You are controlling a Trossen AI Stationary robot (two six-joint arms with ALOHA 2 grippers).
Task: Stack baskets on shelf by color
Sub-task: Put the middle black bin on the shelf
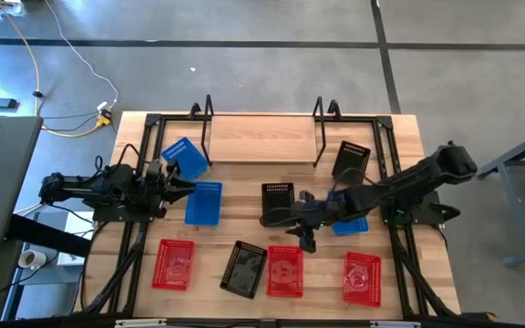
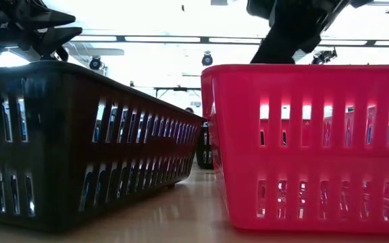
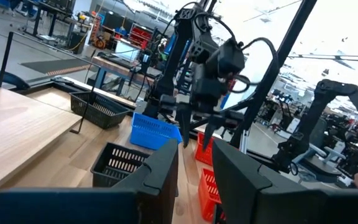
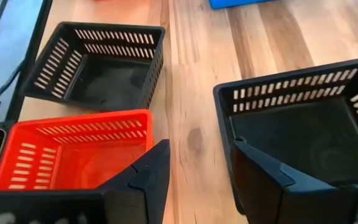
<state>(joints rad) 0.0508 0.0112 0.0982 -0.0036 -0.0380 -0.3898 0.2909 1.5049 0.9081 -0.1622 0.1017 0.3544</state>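
Observation:
Nine baskets lie on the table. In the high view the blue ones (image 1: 185, 157) (image 1: 203, 202) (image 1: 349, 225) and two black ones (image 1: 351, 159) (image 1: 278, 202) sit mid-table. Three red ones (image 1: 173, 264) (image 1: 285, 271) (image 1: 361, 278) and a third black one (image 1: 244, 270) line the near side. The shelf (image 1: 262, 150) stands at the far edge, its plank bare. My right gripper (image 1: 297, 232) (image 4: 194, 168) is open at the middle black basket's (image 4: 303, 124) near right corner, its fingers well above the gap between that basket and the middle red one. My left gripper (image 1: 188, 189) (image 3: 194, 168) is open beside the blue baskets.
The shelf's black wire uprights (image 1: 206, 118) (image 1: 322, 118) flank the plank. My right arm passes over the right blue basket. Bare wood shows between the middle black basket and the near row (image 4: 194, 93). Black frame rails (image 1: 126, 255) run along the table's sides.

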